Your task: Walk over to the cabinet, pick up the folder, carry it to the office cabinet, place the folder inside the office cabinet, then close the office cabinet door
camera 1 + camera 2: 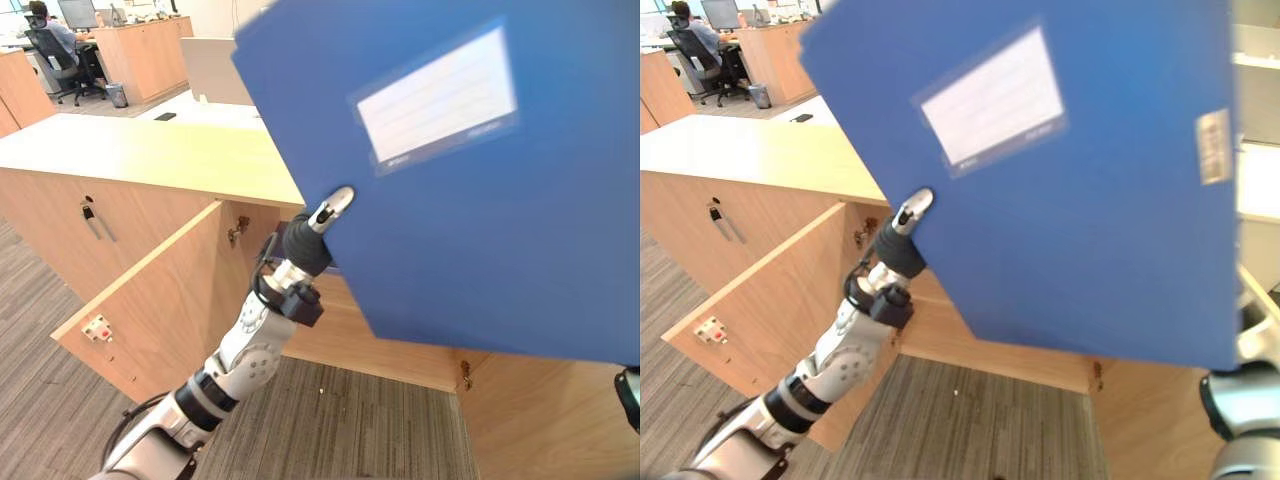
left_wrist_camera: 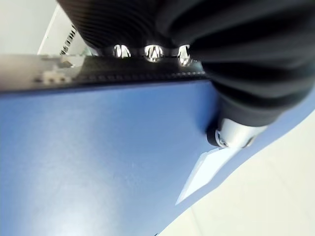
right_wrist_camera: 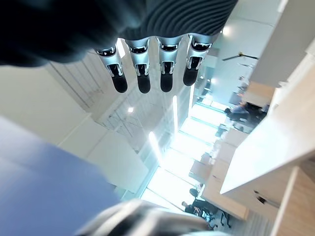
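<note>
Left hand (image 1: 333,207) pinches the blue folder (image 1: 480,230) at 8 o'clock, right hand (image 3: 143,73) spread; this off-centre grip may let it swing loose.

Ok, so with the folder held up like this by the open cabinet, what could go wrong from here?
The blue folder covers much of the head views, so the opening beside the open cabinet door is hard to judge; it may hit the cabinet top. The left hand pinches only its edge, and the right hand has straight fingers, so it could tilt or slip.
</note>
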`<state>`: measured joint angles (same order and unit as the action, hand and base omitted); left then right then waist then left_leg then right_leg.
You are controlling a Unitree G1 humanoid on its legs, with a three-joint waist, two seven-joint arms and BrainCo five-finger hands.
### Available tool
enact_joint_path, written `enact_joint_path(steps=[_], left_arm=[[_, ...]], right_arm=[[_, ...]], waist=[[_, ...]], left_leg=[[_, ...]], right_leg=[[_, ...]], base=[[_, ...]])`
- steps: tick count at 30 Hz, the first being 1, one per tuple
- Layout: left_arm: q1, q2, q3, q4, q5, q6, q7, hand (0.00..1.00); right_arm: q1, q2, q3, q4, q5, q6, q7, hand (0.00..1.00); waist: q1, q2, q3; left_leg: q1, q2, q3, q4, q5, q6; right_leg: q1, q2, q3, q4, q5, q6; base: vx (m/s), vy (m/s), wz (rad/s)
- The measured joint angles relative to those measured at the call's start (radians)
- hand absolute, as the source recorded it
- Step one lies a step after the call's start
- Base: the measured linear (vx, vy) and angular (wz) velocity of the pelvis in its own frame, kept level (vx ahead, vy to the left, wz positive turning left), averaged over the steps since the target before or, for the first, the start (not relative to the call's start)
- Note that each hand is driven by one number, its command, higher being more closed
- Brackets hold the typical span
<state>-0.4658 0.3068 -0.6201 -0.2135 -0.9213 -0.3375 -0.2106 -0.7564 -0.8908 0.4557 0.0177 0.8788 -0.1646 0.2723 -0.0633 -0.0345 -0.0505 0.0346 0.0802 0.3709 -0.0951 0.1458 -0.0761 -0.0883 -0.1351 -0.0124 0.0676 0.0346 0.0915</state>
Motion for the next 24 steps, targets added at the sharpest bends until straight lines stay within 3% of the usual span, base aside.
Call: enact_joint_path(steps=[2, 6, 12, 24], left_arm=[[0.008, -0.01, 0.004, -0.001, 0.018, 0.005, -0.009, 1.0], [0.052, -0.026, 0.034, 0.017, 0.041, 0.008, -0.011, 1.0], [0.067, -0.045, 0.058, 0.049, 0.062, 0.016, -0.006, 1.0], [0.106, -0.047, 0.065, 0.088, 0.105, 0.024, -0.006, 1.0]], right_arm=[[0.016, 0.027, -0.005, 0.03, -0.013, 0.006, -0.004, 0.0], [0.045, 0.136, -0.145, 0.086, -0.053, 0.008, -0.053, 0.0], [0.061, 0.198, -0.181, 0.104, -0.078, 0.006, -0.07, 0.0], [0.129, 0.209, -0.209, 0.105, -0.094, 0.011, -0.078, 0.0]], waist=[[0.0, 0.001, 0.001], [-0.001, 0.002, 0.001], [-0.002, 0.002, 0.007], [-0.003, -0.004, 0.012]], left_leg=[[0.0, 0.0, 0.0, 0.0, 0.001, 0.001], [0.0, 0.002, -0.002, 0.0, 0.005, 0.004], [0.001, 0.005, -0.005, -0.001, 0.014, 0.004], [-0.001, 0.005, -0.01, -0.001, 0.013, 0.001]], right_leg=[[0.001, 0.001, 0.0, 0.002, 0.001, 0.002], [0.001, 0.002, 0.0, 0.011, 0.003, 0.002], [-0.001, 0.006, 0.0, 0.019, -0.002, 0.004], [-0.002, 0.006, 0.002, 0.02, -0.003, 0.004]], base=[[0.0, 0.0, 0.0], [0.0, 0.0, 0.0], [-0.01, 0.003, 0.0], [-0.01, 0.003, 0.0]])
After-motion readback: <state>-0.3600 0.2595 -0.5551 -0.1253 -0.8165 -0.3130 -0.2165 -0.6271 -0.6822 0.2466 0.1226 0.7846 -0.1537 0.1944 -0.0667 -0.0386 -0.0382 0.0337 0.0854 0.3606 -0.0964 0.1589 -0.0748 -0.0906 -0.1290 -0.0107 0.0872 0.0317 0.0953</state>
